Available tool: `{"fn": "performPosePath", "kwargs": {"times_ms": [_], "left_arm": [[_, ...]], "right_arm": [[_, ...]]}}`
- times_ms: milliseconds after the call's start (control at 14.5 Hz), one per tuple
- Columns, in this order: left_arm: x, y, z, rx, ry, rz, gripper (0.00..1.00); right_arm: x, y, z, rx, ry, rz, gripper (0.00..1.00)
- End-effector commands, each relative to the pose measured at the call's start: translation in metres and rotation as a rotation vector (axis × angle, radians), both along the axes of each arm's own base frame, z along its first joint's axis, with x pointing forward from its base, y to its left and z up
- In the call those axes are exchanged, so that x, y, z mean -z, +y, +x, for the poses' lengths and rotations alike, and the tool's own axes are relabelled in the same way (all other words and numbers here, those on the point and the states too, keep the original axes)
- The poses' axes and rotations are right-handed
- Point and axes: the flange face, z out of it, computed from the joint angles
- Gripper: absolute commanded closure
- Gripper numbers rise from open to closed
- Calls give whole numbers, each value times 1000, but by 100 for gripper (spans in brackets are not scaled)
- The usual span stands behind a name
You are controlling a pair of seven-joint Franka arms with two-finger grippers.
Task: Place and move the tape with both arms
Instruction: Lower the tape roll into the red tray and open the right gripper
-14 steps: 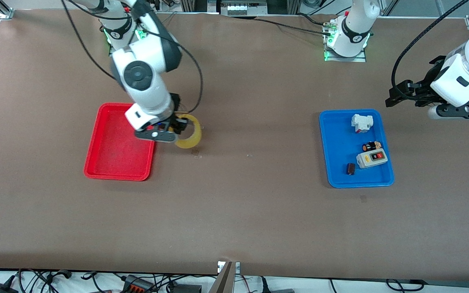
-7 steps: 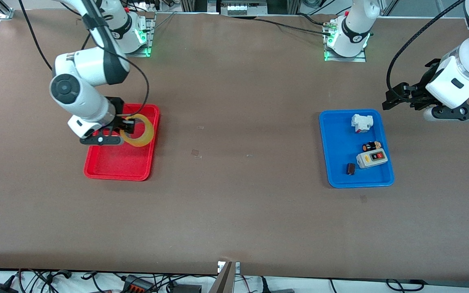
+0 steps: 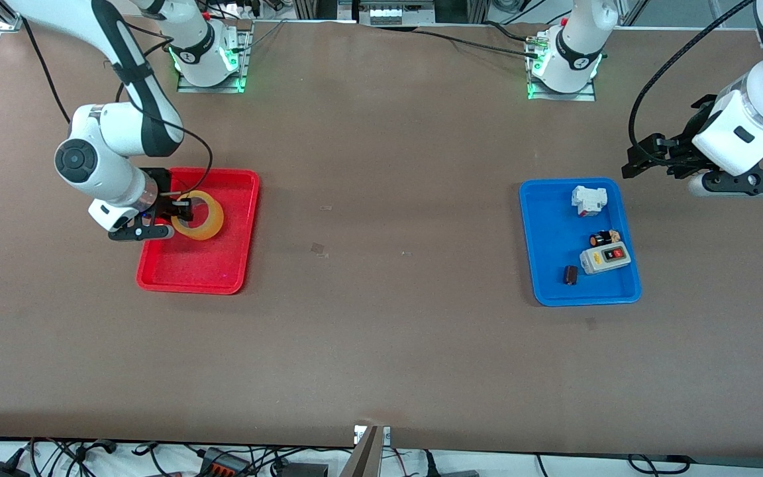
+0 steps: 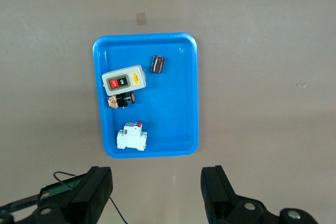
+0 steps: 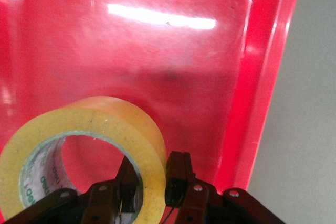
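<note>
The tape (image 3: 199,215) is a translucent yellow-amber ring. My right gripper (image 3: 181,211) is shut on its wall and holds it over the red tray (image 3: 222,265). In the right wrist view the tape (image 5: 94,129) is held roughly flat over the red tray (image 5: 157,61), with one finger inside the hole and one finger (image 5: 179,177) outside. My left gripper (image 3: 646,159) is open and empty, up over the bare table beside the blue tray (image 3: 547,278), toward the left arm's end. In the left wrist view its fingers (image 4: 218,192) stand wide apart with nothing between them.
The blue tray (image 4: 173,103) holds a white breaker (image 3: 588,199), a grey switch box (image 3: 605,258), a small black and tan part (image 3: 605,238) and a dark capacitor (image 3: 571,274). Both arm bases stand at the table's edge farthest from the front camera.
My right arm has carried the tape from beside the red tray to over it, toward the right arm's end of the table. My left arm has shifted only slightly.
</note>
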Motion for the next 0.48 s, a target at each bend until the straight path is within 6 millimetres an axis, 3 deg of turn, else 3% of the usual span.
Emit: {"fn": "performPosePath", "kwargs": {"times_ms": [0, 138, 207, 276, 346, 415], "left_arm": [[-1, -3, -8, 28, -21, 17, 0], [-1, -7, -9, 35, -21, 18, 0], [0, -7, -8, 32, -21, 18, 0], [0, -6, -8, 31, -22, 20, 0], [-2, -5, -9, 29, -23, 20, 0], [-2, -4, -9, 28, -25, 19, 0]], "right_arm": [[14, -5, 2, -30, -20, 8, 98], [25, -5, 3, -31, -29, 9, 92], [25, -4, 2, -34, -27, 10, 84], [23, -4, 3, -34, -30, 9, 62], [21, -5, 4, -31, -35, 9, 21], [18, -5, 5, -18, -37, 8, 9]]}}
